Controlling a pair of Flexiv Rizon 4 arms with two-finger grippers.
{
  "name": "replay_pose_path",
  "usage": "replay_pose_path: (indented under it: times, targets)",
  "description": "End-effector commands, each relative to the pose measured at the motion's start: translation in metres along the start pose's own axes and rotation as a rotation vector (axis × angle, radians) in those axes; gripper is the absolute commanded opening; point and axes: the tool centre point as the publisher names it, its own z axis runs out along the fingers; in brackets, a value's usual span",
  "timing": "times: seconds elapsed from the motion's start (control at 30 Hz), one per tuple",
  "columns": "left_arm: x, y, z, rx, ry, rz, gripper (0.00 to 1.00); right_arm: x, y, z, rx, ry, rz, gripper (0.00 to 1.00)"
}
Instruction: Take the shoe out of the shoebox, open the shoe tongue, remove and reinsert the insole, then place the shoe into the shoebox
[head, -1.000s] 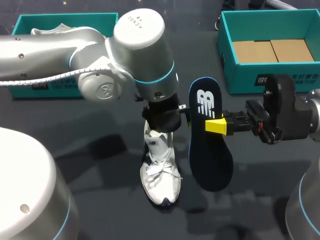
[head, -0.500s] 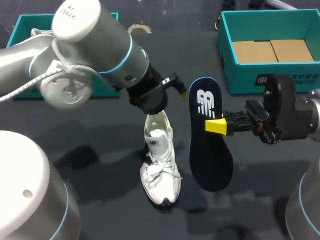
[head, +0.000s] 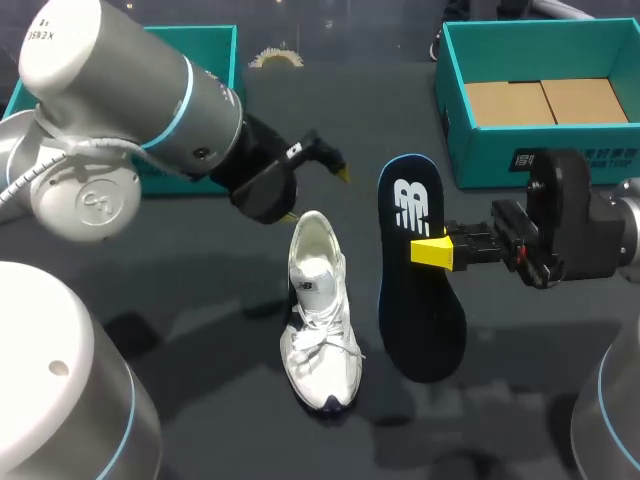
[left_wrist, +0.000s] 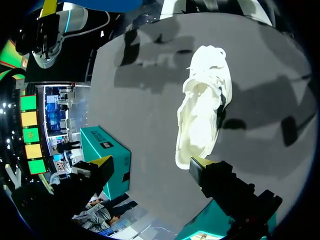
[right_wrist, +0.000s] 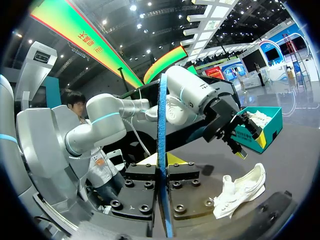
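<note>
Clamped in the right gripper (head: 432, 251): the dark blue insole (head: 421, 300), standing on end, broad face and white logo turned to the head camera, one yellow tip pressed on that face near the middle, the other hidden behind. Heel end up, toe end hanging well above the table (head: 200, 300).

Below the insole on the left-arm side, not touching: the white shoe (head: 321, 318), upright on its sole, toe toward the robot, heel toward the far edge. Above and behind that heel, apart from it: the left gripper (head: 316, 196), spread wide, holding nothing.

Around: teal shoebox at far right, brown card on its floor, well apart from the shoe. Second teal box (head: 212, 42) at far left, mostly hidden behind the left arm. Between shoe and shoebox, only the insole and the right gripper.

From the left wrist: shoe (left_wrist: 205, 112) ahead of the parted fingers (left_wrist: 218, 181), heel end nearest, collar gaping, inside too bright to read.

From the right wrist: insole (right_wrist: 162, 150) edge-on, a thin blue strip pinched between the finger blocks. Beyond it, the shoe (right_wrist: 239, 192) on the table, the left gripper (right_wrist: 245, 142) hovering over it, and something white inside the second box (right_wrist: 267, 131), unseen from the head view.
</note>
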Motion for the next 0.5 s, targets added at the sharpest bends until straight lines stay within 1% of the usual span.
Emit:
replay_pose_path:
  times: [0.03,0.07,0.33,0.5]
  targets:
    - [0.004,-0.001,-0.002,-0.011,-0.036,0.006,1.00,0.003,-0.001,0.000,0.001,-0.007,0.002,0.00]
    - [0.004,-0.001,-0.003,-0.026,-0.048,0.009,1.00,0.003,-0.001,0.000,0.001,-0.007,0.002,0.00]
    - [0.000,0.002,-0.009,-0.051,-0.126,0.022,1.00,0.003,-0.001,0.000,0.001,-0.007,0.002,0.00]
    - [-0.002,0.005,-0.013,-0.039,-0.202,-0.004,1.00,0.003,-0.001,0.000,0.001,-0.007,0.002,0.00]
